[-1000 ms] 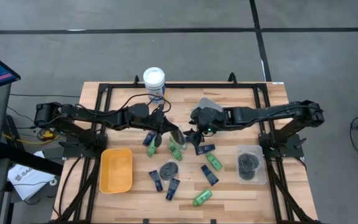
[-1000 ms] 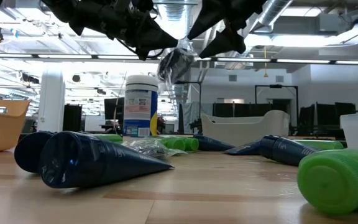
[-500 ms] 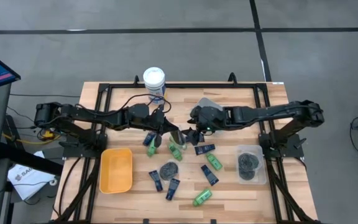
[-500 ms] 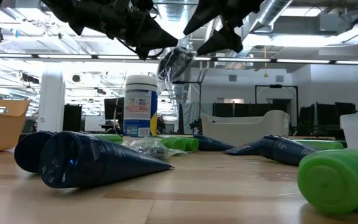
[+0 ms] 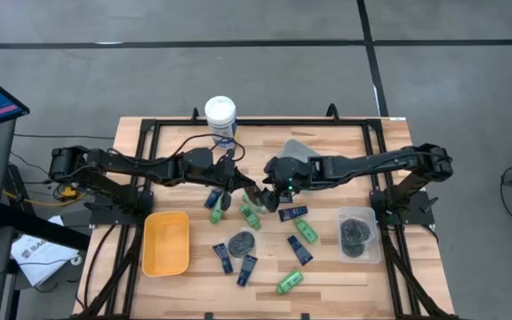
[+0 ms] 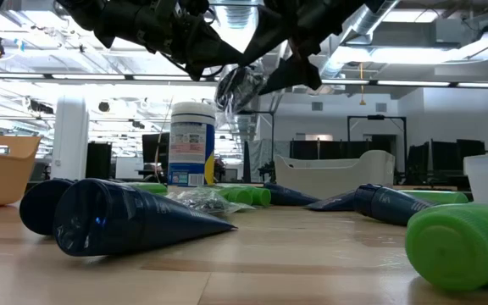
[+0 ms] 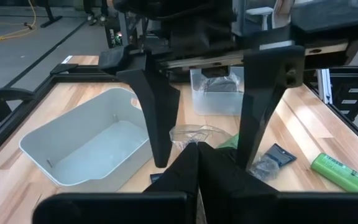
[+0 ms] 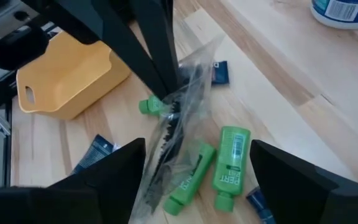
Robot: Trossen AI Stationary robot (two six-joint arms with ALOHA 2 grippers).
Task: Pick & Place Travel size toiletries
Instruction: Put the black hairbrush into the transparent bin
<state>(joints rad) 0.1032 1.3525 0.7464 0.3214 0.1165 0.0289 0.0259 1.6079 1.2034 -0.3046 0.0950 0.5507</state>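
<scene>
A crumpled clear plastic bag (image 8: 178, 127) hangs above the table's middle, with my left gripper (image 5: 245, 188) shut on it. Something dark shows through the plastic (image 6: 242, 86). My right gripper (image 7: 207, 118) is open and has come in from the right. Its two fingers stand on either side of the bag without touching it. Below lie the travel size toiletries: green bottles (image 8: 231, 163), navy tubes (image 5: 299, 250) and a round dark item in a clear plastic bag, all flat on the wood. My left gripper pinches the bag's upper edge (image 8: 174, 93) between its two shut fingers (image 7: 197, 163). They reach in nearly level from the table's left. The bag hangs slack below the fingertips, clear of the table; how many layers are pinched does not show.
A yellow bin (image 5: 167, 242) stands near left, and a clear tub holding dark items in clear plastic bags is at the near right. A pale grey bin (image 7: 86, 146) is behind the right gripper. A white canister (image 5: 220, 116) stands at the far edge. Black frame rails (image 5: 136, 142) border the table.
My right gripper has moved toward the table's left and a little down, up to the hanging bag, so its fingers now flank the bag. The left gripper and the bag have kept still.
</scene>
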